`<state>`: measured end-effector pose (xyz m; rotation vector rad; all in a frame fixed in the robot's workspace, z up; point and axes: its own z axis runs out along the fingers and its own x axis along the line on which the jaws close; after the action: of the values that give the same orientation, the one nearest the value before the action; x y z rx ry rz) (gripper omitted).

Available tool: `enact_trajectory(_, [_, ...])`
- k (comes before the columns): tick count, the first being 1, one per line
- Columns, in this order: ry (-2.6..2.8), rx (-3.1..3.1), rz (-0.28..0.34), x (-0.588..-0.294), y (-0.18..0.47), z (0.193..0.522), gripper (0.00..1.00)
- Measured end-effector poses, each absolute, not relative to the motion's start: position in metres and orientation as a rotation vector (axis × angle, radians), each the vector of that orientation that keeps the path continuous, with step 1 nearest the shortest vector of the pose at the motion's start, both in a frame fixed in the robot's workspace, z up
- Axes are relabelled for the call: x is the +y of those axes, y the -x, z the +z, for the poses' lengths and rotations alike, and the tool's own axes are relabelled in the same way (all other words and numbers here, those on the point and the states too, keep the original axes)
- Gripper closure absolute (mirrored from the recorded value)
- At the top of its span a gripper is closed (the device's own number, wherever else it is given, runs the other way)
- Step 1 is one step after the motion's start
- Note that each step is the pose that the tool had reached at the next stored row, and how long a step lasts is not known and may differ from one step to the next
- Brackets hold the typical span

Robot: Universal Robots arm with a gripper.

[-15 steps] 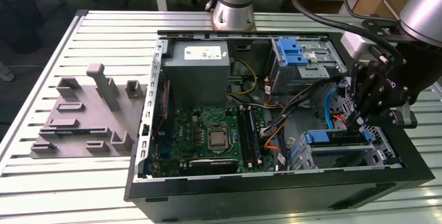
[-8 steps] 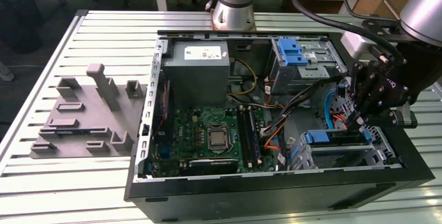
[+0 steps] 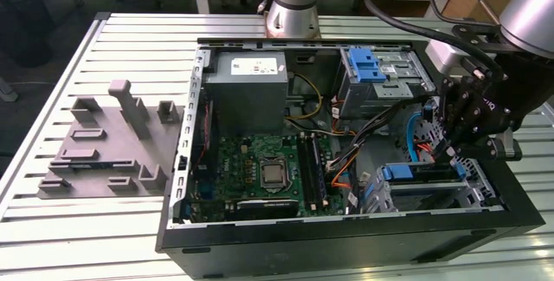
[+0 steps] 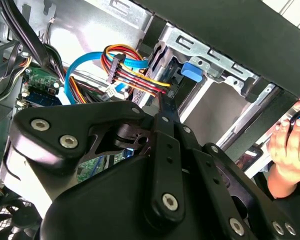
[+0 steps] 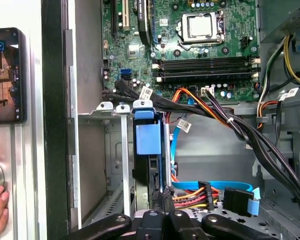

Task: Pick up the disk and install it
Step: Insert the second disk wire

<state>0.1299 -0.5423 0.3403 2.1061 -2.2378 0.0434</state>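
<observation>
The disk (image 3: 421,172) stands on edge inside the silver drive cage (image 3: 481,191) at the case's front corner, on the exterior view's right. Its blue carrier tab (image 5: 149,136) faces the motherboard; the tab (image 4: 191,71) also shows in the second wrist view. My black gripper (image 3: 447,154) hangs over the cage's cable end. Its fingers (image 5: 162,199) are shut together, narrower than the disk, with their tips at the disk's near edge (image 4: 162,102). Nothing sits between them. Red, yellow and blue cables (image 5: 210,192) run right beside the fingertips.
The open computer case (image 3: 186,164) holds a motherboard (image 3: 259,171), a grey power supply box (image 3: 251,89) and an upper bay with a blue latch (image 3: 368,67). A grey fixture (image 3: 108,145) lies on the table. A person's hand (image 4: 290,150) and a phone (image 5: 7,75) are beside the case.
</observation>
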Motion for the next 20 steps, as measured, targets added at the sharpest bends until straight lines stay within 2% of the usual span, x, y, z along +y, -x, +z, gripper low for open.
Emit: enact_trajectory(20, [-2.116,-2.25,0.068,-0.541,-0.112,0.354,0.89])
